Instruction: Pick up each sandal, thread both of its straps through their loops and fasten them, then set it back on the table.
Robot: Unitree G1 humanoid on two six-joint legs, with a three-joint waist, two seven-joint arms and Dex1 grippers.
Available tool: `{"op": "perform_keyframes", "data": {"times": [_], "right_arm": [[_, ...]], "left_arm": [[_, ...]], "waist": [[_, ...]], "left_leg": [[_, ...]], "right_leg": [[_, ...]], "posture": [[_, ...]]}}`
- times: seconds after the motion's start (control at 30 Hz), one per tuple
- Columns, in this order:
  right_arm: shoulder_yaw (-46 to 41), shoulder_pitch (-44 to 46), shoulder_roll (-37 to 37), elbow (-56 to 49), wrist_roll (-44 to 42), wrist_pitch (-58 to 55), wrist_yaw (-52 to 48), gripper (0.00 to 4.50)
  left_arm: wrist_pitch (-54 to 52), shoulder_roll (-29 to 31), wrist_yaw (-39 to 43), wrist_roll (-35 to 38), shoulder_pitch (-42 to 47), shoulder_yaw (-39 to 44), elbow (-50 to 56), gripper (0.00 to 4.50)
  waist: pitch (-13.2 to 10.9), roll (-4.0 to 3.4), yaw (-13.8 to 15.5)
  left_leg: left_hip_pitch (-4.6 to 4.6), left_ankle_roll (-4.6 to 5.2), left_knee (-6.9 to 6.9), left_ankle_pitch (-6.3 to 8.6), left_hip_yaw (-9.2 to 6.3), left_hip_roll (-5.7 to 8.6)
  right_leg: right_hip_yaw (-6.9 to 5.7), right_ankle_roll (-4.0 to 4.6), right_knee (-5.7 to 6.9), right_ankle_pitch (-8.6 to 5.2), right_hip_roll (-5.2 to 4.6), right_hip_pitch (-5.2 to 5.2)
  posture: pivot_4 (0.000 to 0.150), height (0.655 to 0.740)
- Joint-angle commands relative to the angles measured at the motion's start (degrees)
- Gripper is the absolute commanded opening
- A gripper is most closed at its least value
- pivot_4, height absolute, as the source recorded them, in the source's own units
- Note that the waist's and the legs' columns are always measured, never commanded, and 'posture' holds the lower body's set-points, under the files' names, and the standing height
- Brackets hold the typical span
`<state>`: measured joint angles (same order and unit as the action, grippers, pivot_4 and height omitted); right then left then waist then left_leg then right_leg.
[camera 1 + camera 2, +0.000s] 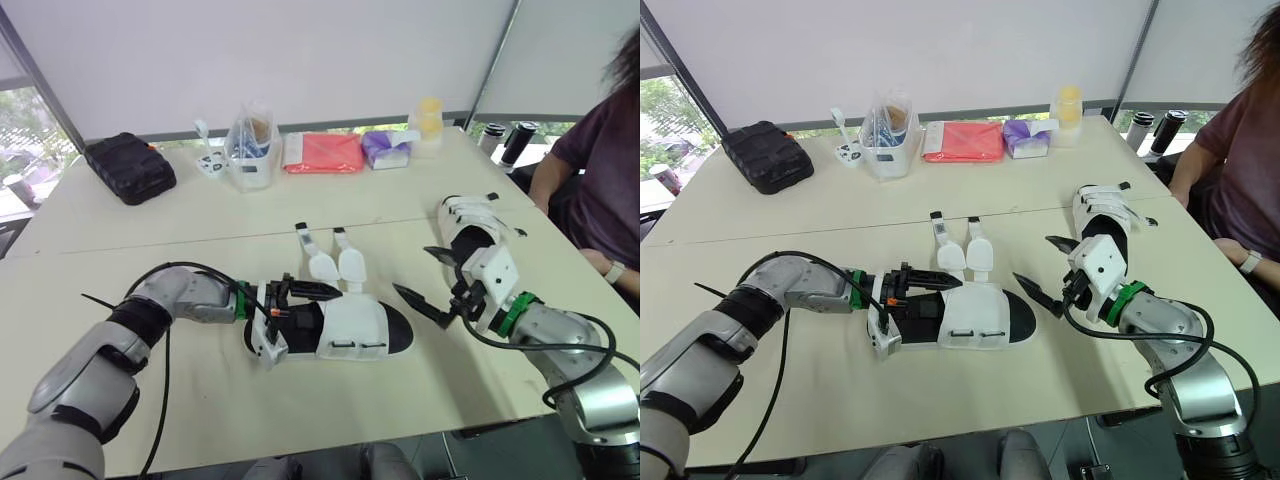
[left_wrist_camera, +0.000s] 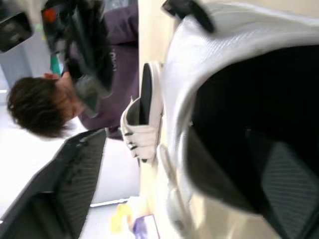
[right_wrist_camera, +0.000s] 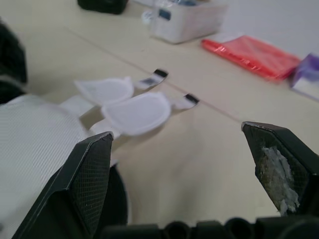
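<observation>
The sandal (image 1: pixel 352 326) looks light and floppy-strapped, best held by its stiffer sole; right gripper (image 1: pixel 412 268) jaws spread; left gripper (image 1: pixel 300 292) jaws spread too.

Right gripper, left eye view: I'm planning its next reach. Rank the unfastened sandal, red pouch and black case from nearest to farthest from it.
1. Unfastened sandal, mid-table, just to the left of the right gripper.
2. Red pouch, by the table's far edge, near the centre.
3. Black case, far-left corner.
</observation>
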<state>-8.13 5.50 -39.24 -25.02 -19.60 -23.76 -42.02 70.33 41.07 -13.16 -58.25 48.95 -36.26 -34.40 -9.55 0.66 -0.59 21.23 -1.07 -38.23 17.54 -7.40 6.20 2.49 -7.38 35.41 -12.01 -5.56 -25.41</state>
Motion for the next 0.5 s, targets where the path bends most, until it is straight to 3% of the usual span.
{"op": "perform_keyframes", "data": {"times": [0.03,0.1,0.2,0.33,0.43,0.5], "right_arm": [[-2.0,-1.0,-2.4,-0.9,-2.1,-0.2,-3.0,4.5],[-1.9,-2.3,-3.8,-0.4,-2.7,0.5,-5.4,4.5],[-1.5,-3.1,-4.6,0.3,-3.5,1.6,-8.3,3.61],[0.7,-3.4,-5.2,1.8,-2.5,3.1,-11.3,1.47],[2.8,-3.6,-6.1,2.8,-1.1,3.9,-13.3,0.06],[4.3,-3.8,-7.3,3.4,-0.1,4.4,-14.9,0.06]], "left_arm": [[0.4,3.7,-0.7,5.4,-1.6,5.1,-1.4,4.46],[2.3,7.3,-1.0,10.3,-3.7,8.7,-1.7,4.46],[2.3,10.5,3.1,19.6,-7.6,11.5,-1.1,4.5],[-8.6,9.5,16.7,40.3,-13.1,13.7,0.2,4.5],[-17.0,7.5,25.9,49.9,-16.3,14.9,4.4,4.5],[-28.8,4.2,32.2,58.8,-18.8,16.6,8.7,4.5]], "waist": [[0.0,0.0,-0.2],[0.0,0.0,-0.2],[0.0,-0.01,-0.1],[0.1,-0.04,0.7],[0.1,-0.04,1.0],[0.1,-0.06,1.1]], "left_leg": [[-0.01,0.01,0.0,0.01,0.0,-0.02],[-0.01,0.02,0.01,0.01,0.0,-0.05],[-0.01,0.02,0.01,0.01,0.01,-0.05],[-0.08,0.28,-0.05,0.16,-0.03,0.02],[-0.08,0.31,-0.08,0.18,-0.04,0.02],[-0.08,0.31,-0.08,0.18,-0.03,0.02]], "right_leg": [[0.0,0.0,0.02,0.0,0.01,0.0],[0.0,0.0,0.02,0.0,0.02,-0.03],[0.01,0.0,0.02,0.0,0.0,-0.03],[0.0,0.0,0.03,0.0,-0.06,0.1],[-0.01,0.0,0.05,0.0,-0.05,0.09],[-0.01,0.0,0.06,0.0,-0.05,0.09]], "posture": [[0.15,0.74],[0.15,0.74],[0.15,0.74],[0.15,0.74],[0.15,0.74],[0.15,0.74]]}}
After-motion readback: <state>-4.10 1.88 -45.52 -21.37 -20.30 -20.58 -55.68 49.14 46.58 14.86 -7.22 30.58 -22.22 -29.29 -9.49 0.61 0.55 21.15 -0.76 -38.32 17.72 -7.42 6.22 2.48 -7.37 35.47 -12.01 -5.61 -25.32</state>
